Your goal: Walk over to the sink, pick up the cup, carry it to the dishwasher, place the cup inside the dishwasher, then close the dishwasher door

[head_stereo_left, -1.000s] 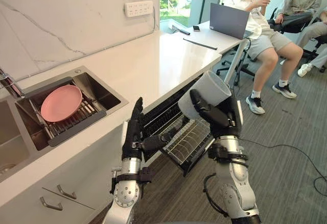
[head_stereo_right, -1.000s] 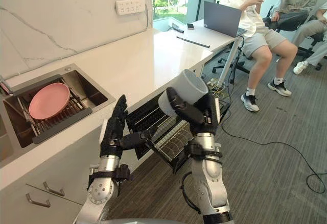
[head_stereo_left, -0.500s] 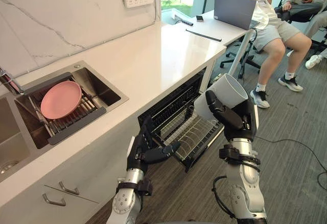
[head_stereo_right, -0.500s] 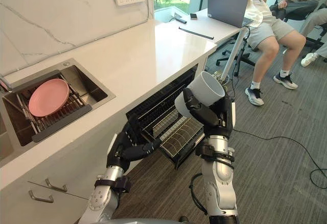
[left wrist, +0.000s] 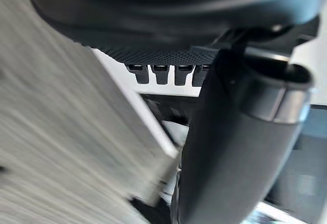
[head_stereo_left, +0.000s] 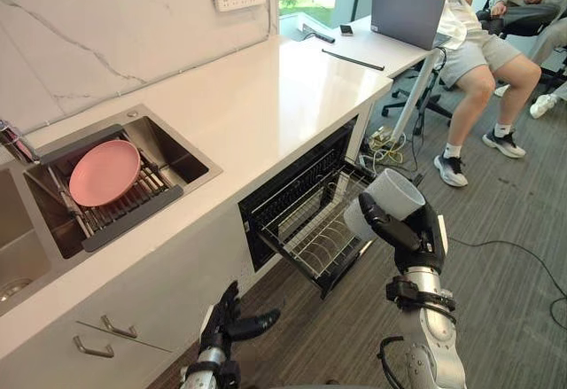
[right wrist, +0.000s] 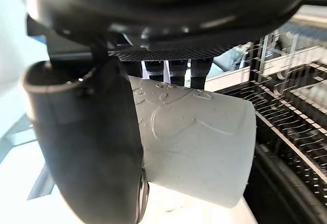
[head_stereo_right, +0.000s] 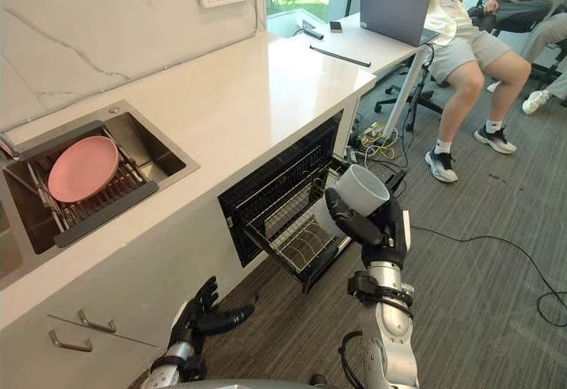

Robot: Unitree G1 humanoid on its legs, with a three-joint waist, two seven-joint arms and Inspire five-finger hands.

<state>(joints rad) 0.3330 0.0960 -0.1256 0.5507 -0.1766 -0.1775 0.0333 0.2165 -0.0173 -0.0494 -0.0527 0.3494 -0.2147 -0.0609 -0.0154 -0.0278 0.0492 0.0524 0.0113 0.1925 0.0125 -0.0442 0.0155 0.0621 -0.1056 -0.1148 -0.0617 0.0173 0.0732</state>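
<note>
A pale grey cup [head_stereo_left: 388, 198] is tilted in my right hand [head_stereo_left: 415, 237], whose fingers and thumb curl round it; the right wrist view shows the thumb [right wrist: 92, 147] lying across the cup [right wrist: 199, 147]. The cup hangs just off the right corner of the dishwasher's pulled-out wire rack [head_stereo_left: 310, 234]. The dishwasher [head_stereo_left: 288, 187] stands open under the white counter [head_stereo_left: 266, 105]. My left hand [head_stereo_left: 232, 322] is low, near the floor in front of the cabinet, open with its fingers straight and nothing in it.
A pink plate [head_stereo_left: 104, 172] rests on a rack in the sink [head_stereo_left: 177, 160] at the left. Cabinet handles [head_stereo_left: 106, 336] are below it. Several seated people [head_stereo_left: 474, 43], office chairs and a desk with a laptop [head_stereo_left: 407, 15] are at the back right.
My left hand has dropped from the rack's front edge down towards the floor. My right hand has lowered the cup to the rack's right corner.
</note>
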